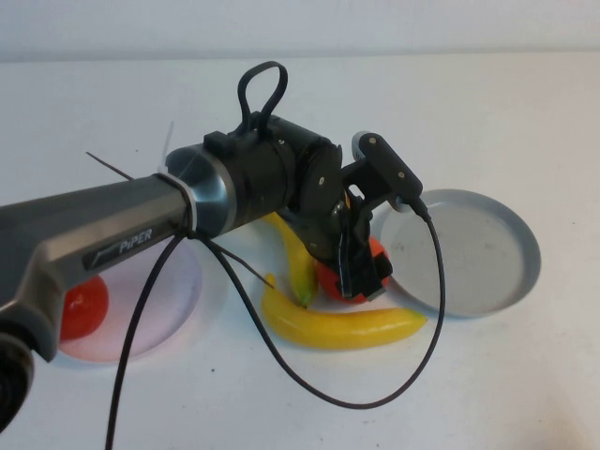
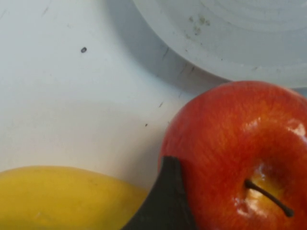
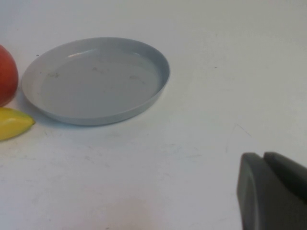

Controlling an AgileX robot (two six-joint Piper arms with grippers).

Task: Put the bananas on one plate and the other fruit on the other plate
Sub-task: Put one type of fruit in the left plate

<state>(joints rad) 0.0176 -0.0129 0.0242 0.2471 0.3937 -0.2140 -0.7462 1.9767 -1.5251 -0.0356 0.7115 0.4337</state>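
Note:
My left gripper [image 1: 361,278] reaches to the table's middle and is shut on a red apple [image 1: 330,278], which still rests on the table. In the left wrist view one dark finger [image 2: 165,201] presses the apple's [image 2: 230,143] side; the other finger is out of view. Two yellow bananas lie beside it, one in front [image 1: 342,326] and one to the left. The second red apple [image 1: 84,307] sits on the pink plate [image 1: 155,309] at the left. The grey plate [image 1: 473,248] at the right holds nothing. My right gripper [image 3: 263,158] is shut, low over bare table near the grey plate [image 3: 96,81].
The left arm's black cable [image 1: 281,366] loops over the table in front of the bananas. In the left wrist view the left banana [image 2: 62,196] lies close to the finger and the grey plate's rim [image 2: 201,52] is just beyond the apple.

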